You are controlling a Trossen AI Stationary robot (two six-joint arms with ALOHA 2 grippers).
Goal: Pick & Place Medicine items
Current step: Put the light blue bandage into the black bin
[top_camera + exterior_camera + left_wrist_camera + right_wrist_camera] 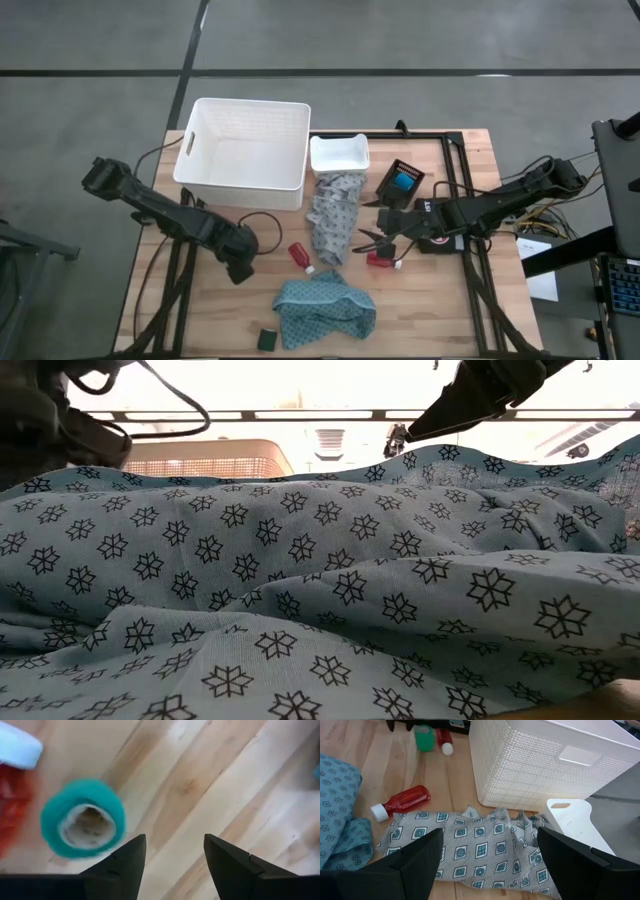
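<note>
My left gripper [175, 837] [240, 268] points down over bare wood, open, with nothing between its fingers. Just beside it lie a green round container [82, 817] [424, 739] and a red bottle [444, 741] with a white cap. A second red bottle [300, 255] [402, 802] lies on its side next to the grey patterned cloth [335, 215]. A third red bottle [380, 260] lies by my right gripper [368, 240] [490, 832], which hovers open above the grey cloth. A small dark green item [267, 338] sits near the table's front edge.
A large white basket [245, 150] and a small white tray [340, 153] stand at the far side. A crumpled teal cloth [325, 305] lies near the front and fills the low view. A black pouch [400, 182] lies at the far right.
</note>
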